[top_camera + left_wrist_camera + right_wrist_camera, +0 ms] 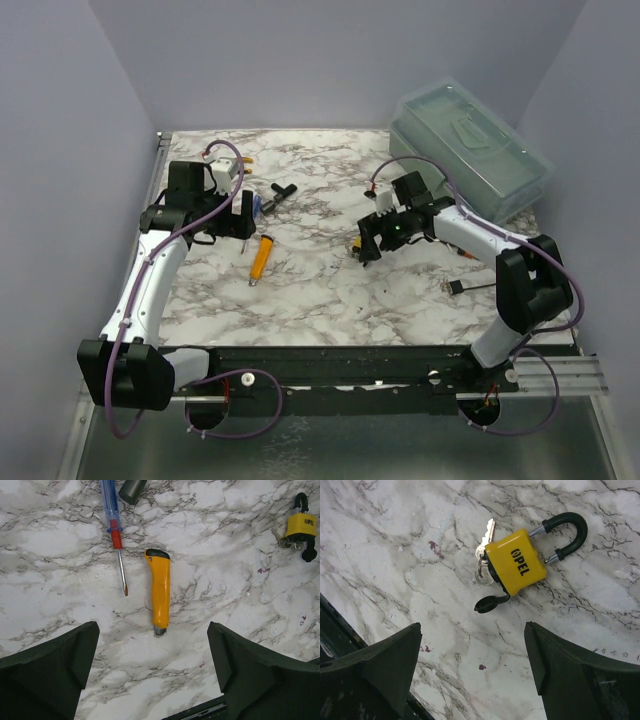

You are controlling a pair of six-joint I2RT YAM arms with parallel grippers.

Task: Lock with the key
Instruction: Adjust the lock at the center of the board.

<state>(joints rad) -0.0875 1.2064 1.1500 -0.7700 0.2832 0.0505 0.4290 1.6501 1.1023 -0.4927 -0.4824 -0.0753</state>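
Now we hold our right claw [470,670] spread and empty short of the padlock [515,562], which lies flat on the table [395,540] with keys [487,532] at its base, probably to line up a grasp. Our left claw [152,670], also spread, hovers over a knife [160,597].

A robotics lab test cell: plain lilac partition walls [330,60] box in a marble-patterned table [330,300] on its left, far and right sides. The left arm [150,275] and right arm [470,232] are bolted to a black rail [350,365] along the near edge. A padlock [515,567], screwdriver [114,525] and utility knife [160,592] lie scattered; a clear storage box [470,150] sits far right.
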